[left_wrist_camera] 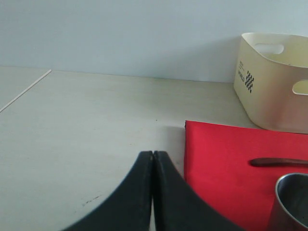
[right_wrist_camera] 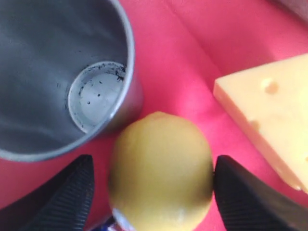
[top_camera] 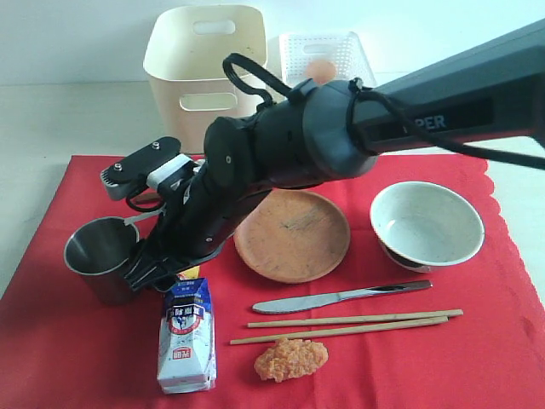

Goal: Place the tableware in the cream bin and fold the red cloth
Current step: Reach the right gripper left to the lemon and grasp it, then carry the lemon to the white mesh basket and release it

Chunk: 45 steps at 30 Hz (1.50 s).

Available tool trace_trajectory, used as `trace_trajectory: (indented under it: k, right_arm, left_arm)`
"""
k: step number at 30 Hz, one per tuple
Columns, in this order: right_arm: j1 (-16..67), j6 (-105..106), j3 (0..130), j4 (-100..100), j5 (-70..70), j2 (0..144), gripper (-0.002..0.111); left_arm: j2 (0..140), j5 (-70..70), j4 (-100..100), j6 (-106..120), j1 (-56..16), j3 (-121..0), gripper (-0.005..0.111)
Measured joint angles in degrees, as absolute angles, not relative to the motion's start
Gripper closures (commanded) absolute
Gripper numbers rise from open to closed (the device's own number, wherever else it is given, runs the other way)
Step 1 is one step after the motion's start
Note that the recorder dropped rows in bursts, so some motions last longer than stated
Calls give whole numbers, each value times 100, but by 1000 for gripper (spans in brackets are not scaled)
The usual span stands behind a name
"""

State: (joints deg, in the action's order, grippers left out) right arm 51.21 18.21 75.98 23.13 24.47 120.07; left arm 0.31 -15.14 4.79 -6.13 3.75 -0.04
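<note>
Hidden by arm: in the exterior view my right arm (top_camera: 341,128) crosses from the right and covers the left-centre of the cloth (top_camera: 409,366). Its fingertips are lost between the cup (top_camera: 94,251) and the carton (top_camera: 186,336).
Seen from one view only: the lemon (right_wrist_camera: 161,168) and the cheese (right_wrist_camera: 269,130) are clear to me only from the right wrist. The cheese is cut off at the frame edge.
Spoon (left_wrist_camera: 278,162): I find it in the exterior and left wrist views. Its dark handle lies on the cloth beyond the cup, and the rest is cut off.
Basket (top_camera: 328,51): something round and orange lies inside. I cannot tell what it is.
Bin (top_camera: 183,94): upright on the table beyond the cloth's far edge, just beside the basket. I cannot see its floor.
Right gripper (right_wrist_camera: 154,166): spread wide, one finger on each side of the lemon, which rests on the cloth just beside the cup. A sliver of cloth shows on the cup side. I cannot tell whether the other finger touches the lemon.
Left gripper (left_wrist_camera: 153,153): fingers pressed together and holding nothing, over bare table near the cloth's corner.
Tableware: the plate (top_camera: 292,236), bowl (top_camera: 426,223), knife (top_camera: 341,296) and chopsticks (top_camera: 349,324) lie on the cloth, as does the cup.
Cloth state: spread flat.
</note>
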Motion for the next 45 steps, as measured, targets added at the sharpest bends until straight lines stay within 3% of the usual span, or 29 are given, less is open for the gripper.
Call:
trace_trajectory:
  k: [7, 14, 20, 45]
  right_arm:
    - [5121, 1821, 7709, 2313, 2473, 12241, 46]
    - [5121, 1799, 7732, 2259, 2463, 12273, 85]
    - [5121, 1799, 7732, 2250, 2432, 12273, 108]
    - [5121, 128, 7732, -470, 2629, 10673, 108]
  left_arm:
    - [31, -1514, 479, -613, 375, -4, 104]
    - [31, -1514, 479, -613, 375, -4, 104]
    - [31, -1514, 479, -613, 375, -4, 104]
    - [31, -1514, 479, -613, 375, -4, 104]
